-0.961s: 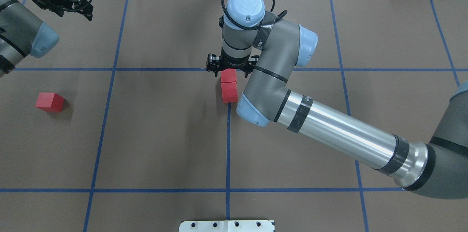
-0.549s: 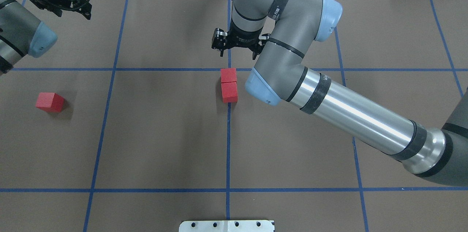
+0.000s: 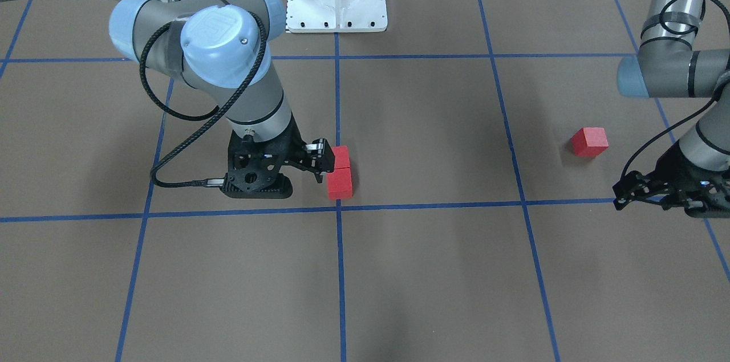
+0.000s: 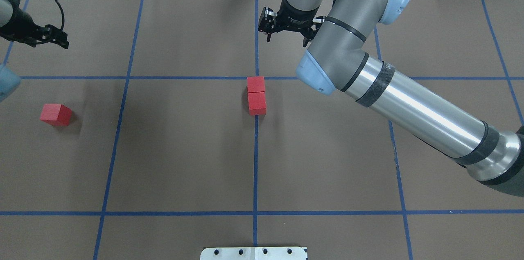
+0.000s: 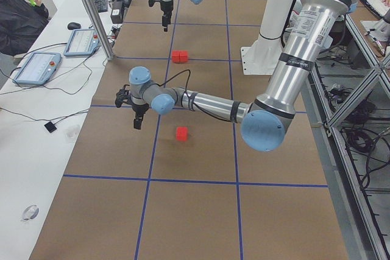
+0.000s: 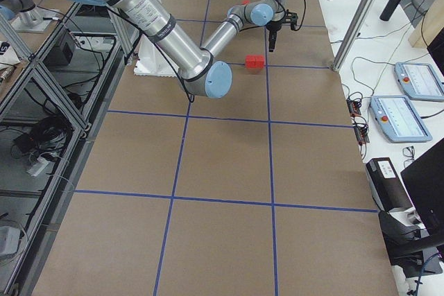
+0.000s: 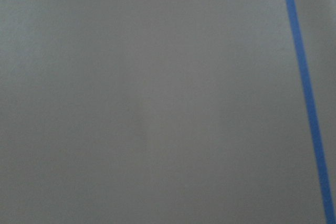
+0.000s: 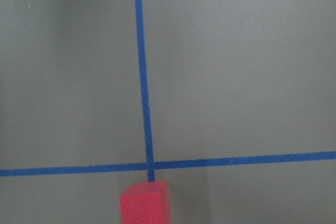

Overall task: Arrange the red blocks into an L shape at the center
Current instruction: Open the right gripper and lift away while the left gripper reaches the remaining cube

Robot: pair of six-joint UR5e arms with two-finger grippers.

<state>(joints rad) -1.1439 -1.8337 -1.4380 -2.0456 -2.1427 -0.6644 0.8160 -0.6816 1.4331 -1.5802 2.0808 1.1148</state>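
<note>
Brown gridded surface [image 4: 184,149] under blue tape lines; two red blocks [image 4: 257,103] are sitting touching in a short row, its far end just beside the center [image 8: 149,165], on the robot's side; third red block [image 4: 56,114] is lying well apart from the center, toward the robot's left; right gripper [image 4: 286,40] is hovering beyond the center, jaws spread, carrying nothing; left gripper [image 4: 59,40] is hanging far left of the center, jaws spread.

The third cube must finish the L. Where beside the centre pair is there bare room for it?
Bare brown surface flanks the paired red blocks on both sides. The left side, toward the lone red block, is open overhead; the right arm hangs over the right side.
</note>
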